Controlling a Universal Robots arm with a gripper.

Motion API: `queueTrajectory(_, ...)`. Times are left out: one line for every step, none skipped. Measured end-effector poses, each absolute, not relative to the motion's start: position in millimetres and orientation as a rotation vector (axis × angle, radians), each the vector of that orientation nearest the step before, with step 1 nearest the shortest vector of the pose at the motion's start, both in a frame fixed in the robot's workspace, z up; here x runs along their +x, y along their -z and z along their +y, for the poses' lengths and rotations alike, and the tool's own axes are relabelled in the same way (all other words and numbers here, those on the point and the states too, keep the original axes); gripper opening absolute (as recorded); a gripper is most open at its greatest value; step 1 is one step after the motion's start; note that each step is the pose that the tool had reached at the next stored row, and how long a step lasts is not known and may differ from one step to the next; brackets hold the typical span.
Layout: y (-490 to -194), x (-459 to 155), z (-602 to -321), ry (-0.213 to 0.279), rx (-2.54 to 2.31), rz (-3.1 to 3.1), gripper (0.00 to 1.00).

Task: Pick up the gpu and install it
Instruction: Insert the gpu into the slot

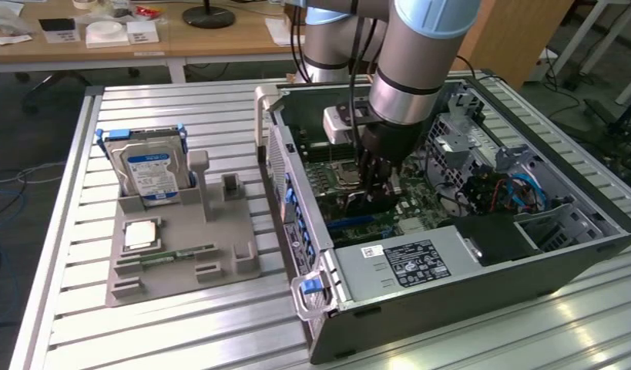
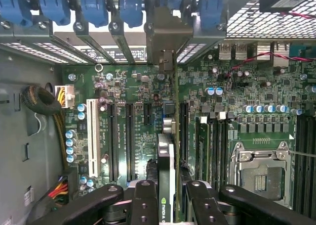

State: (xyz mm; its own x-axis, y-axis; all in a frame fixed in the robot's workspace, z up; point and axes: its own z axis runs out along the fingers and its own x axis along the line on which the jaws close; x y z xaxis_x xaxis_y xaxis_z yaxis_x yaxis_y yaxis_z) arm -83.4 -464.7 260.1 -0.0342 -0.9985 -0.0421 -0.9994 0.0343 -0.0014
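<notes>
Exterior view: the arm reaches into the open computer case (image 1: 449, 308) on the bench (image 1: 192, 324), jaws clamped on the gpu (image 1: 369, 204), low over the motherboard (image 1: 418, 202). Wrist view: the gpu (image 2: 165, 160) stands edge-on between the closed jaws, among the expansion slots (image 2: 129, 141).

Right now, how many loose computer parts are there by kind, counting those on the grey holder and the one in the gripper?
hard drive: 1
square silver chip: 1
memory stick: 1
gpu, held in the gripper: 1
Total: 4
</notes>
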Motion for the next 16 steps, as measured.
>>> queueTrajectory(-260.0, -83.4, -467.5, -0.044, -2.161, 2.236, 0.27)
queueTrajectory(-258.9, -83.4, -467.7, -0.044, -2.161, 2.237, 0.27)
queueTrajectory(-257.9, -83.3, -467.7, -0.043, -2.149, 2.249, 0.27)
queueTrajectory(-257.8, -83.3, -467.7, -0.043, -2.146, 2.251, 0.27)
queueTrajectory(-257.7, -83.3, -467.7, -0.044, -2.146, 2.252, 0.27)
queueTrajectory(-257.5, -83.4, -467.7, -0.044, -2.144, 2.253, 0.27)
queueTrajectory(-257.3, -83.5, -467.7, -0.043, -2.143, 2.254, 0.27)
queueTrajectory(-257.2, -83.6, -467.7, -0.043, -2.141, 2.256, 0.27)
queueTrajectory(-257.2, -83.7, -467.7, -0.043, -2.140, 2.257, 0.27)
queueTrajectory(-257.2, -83.7, -467.7, -0.043, -2.139, 2.258, 0.27)
queueTrajectory(-257.2, -83.8, -467.7, -0.043, -2.138, 2.258, 0.27)
queueTrajectory(-257.2, -84.1, -467.6, -0.043, -2.137, 2.259, 0.27)
queueTrajectory(-257.2, -84.2, -467.6, -0.043, -2.135, 2.261, 0.27)
queueTrajectory(-257.2, -84.2, -467.6, -0.043, -2.134, 2.262, 0.27)
queueTrajectory(-257.2, -84.2, -467.7, -0.043, -2.133, 2.263, 0.27)
queueTrajectory(-257.1, -84.2, -467.7, -0.043, -2.131, 2.265, 0.27)
